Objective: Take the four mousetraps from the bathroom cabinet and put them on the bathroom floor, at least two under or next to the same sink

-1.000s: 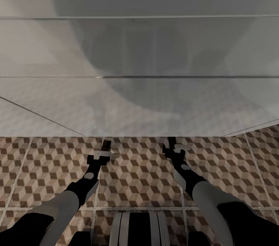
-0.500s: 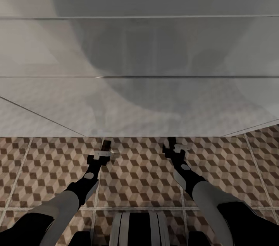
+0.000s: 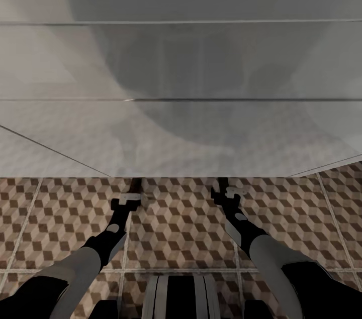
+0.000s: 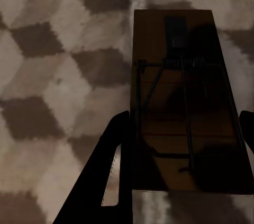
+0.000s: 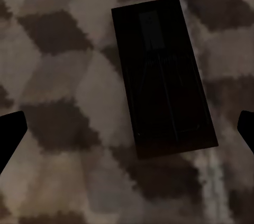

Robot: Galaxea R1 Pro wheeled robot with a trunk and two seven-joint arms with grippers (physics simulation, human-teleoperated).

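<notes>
Brown traps go down on the bathroom floor beneath the sink.
My left tool loosely straddles one mousetrap; my right tool is spread, its mousetrap lying free, both placed under the basin as required.

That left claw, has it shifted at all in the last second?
Yes. The left claw has moved forward slightly away from the robot, toward the white vanity's lower edge.

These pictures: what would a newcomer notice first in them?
First, the big pale white surface covering the upper part of the head view, with the cube-patterned bathroom floor below it. Then a dark mousetrap lying flat on the tiles between the wide-open right gripper fingers, and another mousetrap between the left gripper fingers.
</notes>
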